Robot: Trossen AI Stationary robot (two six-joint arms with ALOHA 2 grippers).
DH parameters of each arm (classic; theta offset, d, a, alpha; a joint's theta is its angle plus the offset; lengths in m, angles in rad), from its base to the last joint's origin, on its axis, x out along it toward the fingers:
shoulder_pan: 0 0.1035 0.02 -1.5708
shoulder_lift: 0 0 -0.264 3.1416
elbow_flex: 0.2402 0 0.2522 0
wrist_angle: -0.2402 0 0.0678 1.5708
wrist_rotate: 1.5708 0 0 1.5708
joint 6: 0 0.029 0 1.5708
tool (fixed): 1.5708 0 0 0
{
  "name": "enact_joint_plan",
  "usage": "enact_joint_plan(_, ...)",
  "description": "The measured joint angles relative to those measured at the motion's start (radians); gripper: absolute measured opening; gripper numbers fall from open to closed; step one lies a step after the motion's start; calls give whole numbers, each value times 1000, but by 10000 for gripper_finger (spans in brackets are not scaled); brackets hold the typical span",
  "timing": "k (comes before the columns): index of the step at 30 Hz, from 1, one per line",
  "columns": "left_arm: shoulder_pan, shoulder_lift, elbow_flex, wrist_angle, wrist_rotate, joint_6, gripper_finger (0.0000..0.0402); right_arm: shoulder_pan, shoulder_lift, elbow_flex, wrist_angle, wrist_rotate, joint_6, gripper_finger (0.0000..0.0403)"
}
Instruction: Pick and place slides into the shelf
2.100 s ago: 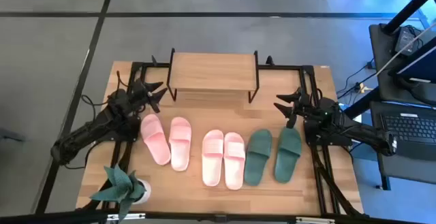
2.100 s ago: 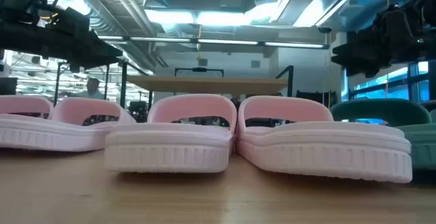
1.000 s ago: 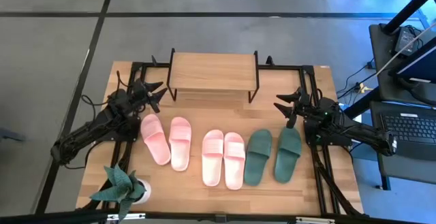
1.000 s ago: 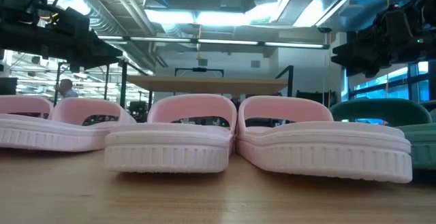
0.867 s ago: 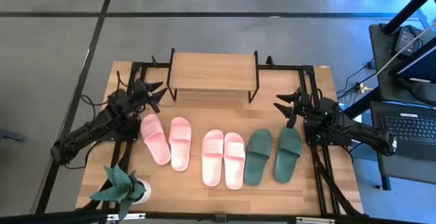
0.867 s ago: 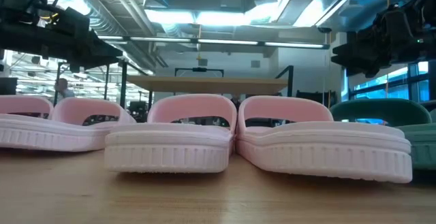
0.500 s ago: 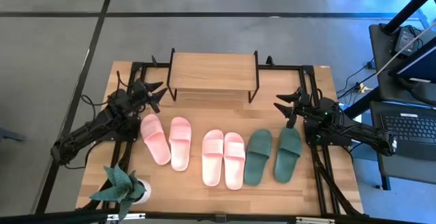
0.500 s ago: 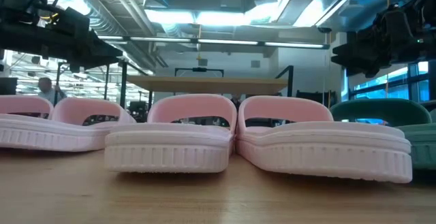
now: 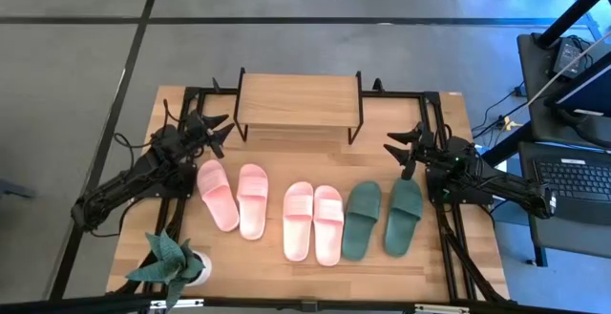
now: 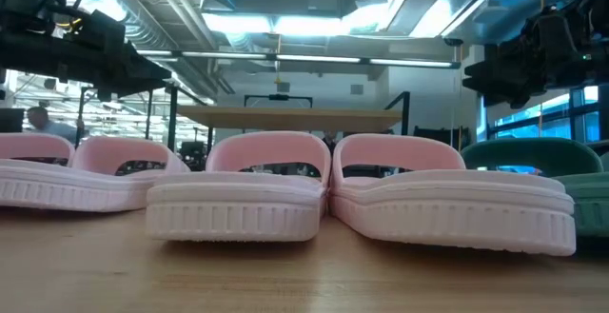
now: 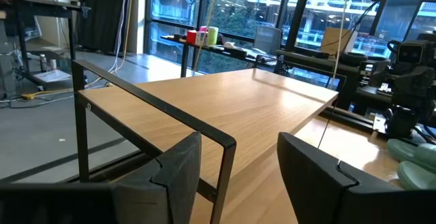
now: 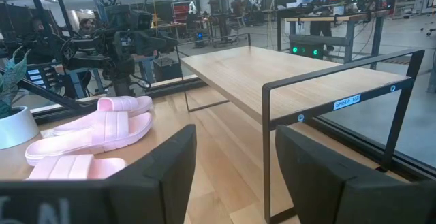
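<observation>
Left hand (image 9: 212, 127) and right hand (image 9: 402, 148) hover with fingers apart, holding nothing, flanking the shelf (image 9: 298, 101) at the desk's (image 9: 449, 257) far edge. Six slides (image 9: 313, 220) lie in front; potted plant (image 9: 172, 260) at the near-left corner.

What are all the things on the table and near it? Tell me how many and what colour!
pink slides: four, light pink, two pairs side by side at the table's left and middle front.
green slides: two, dark green, one pair right of the pink ones.
shelf: one, light wood top with thin black legs, at the back middle of the table, nothing on it.
potted plant: one, green leaves in a white pot, front left corner.
table: one, light wood.
laptop: one, dark, on a stand right of the table.
left end effector: one, dark, open, empty, left of the shelf.
right end effector: one, dark, open, empty, right of the shelf.
</observation>
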Motion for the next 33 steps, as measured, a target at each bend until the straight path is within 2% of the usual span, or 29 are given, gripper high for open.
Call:
enact_joint_plan(7, 0, 0, 0, 0, 0, 0, 186, 0, 0, 0, 2, 1, 1, 202)
enact_joint_plan(11, 0, 0, 0, 0, 0, 0, 186, 0, 0, 0, 47, 42, 1, 202)
enact_joint_plan(18, 0, 0, 0, 0, 0, 0, 186, 0, 0, 0, 53, 25, 56, 202)
enact_joint_plan(28, 0, 0, 0, 0, 0, 0, 186, 0, 0, 0, 77, 34, 29, 202)
enact_joint_plan(31, 0, 0, 0, 0, 0, 0, 186, 0, 2, 1, 142, -6, 136, 202)
enact_joint_plan(33, 0, 0, 0, 0, 0, 0, 186, 0, 2, 20, 128, -97, 168, 202)
